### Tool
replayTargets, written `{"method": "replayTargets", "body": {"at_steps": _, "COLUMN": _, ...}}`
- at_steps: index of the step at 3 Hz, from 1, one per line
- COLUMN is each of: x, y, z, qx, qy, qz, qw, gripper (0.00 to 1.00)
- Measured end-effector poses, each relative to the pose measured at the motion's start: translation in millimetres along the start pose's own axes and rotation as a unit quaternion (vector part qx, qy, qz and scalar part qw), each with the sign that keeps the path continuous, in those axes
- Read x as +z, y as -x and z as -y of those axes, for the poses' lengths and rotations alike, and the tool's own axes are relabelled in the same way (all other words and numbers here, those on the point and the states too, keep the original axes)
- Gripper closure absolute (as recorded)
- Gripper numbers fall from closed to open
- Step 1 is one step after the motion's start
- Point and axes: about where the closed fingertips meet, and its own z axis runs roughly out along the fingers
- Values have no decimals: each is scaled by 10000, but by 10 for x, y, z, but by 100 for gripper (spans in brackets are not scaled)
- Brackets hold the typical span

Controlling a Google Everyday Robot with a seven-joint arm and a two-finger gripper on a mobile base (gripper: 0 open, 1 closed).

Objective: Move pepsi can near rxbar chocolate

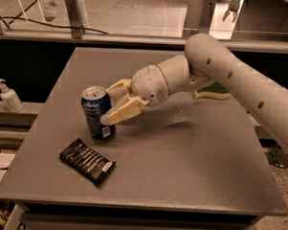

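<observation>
The pepsi can [96, 112] is dark blue with a silver top and stands upright near the table's left side. My gripper [110, 104] is shut on the can from the right, one cream finger behind it and one finger [121, 112] in front. The rxbar chocolate [87, 161], a flat black wrapper with pale lettering, lies on the table just in front of the can, a small gap apart. My arm [222, 72] reaches in from the right.
A green-and-yellow sponge [213, 91] lies at the table's right, partly behind my arm. The grey table [190, 162] ends at a front edge close to the bar. A white pump bottle [10, 95] stands on a ledge to the left.
</observation>
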Motion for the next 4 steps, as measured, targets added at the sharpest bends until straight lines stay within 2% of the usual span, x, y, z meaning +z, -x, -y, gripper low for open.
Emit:
{"method": "replayTargets", "body": {"at_steps": 1, "x": 2, "y": -69, "z": -217, "qx": -129, "qy": 209, "qz": -201, "qw": 9995, "gripper": 100}}
{"method": "replayTargets", "body": {"at_steps": 2, "x": 47, "y": -120, "z": -367, "qx": -219, "qy": 439, "qz": -292, "qw": 9984, "gripper": 82}}
{"method": "replayTargets", "body": {"at_steps": 4, "x": 113, "y": -125, "z": -482, "qx": -336, "qy": 711, "qz": -336, "qw": 9963, "gripper": 36}}
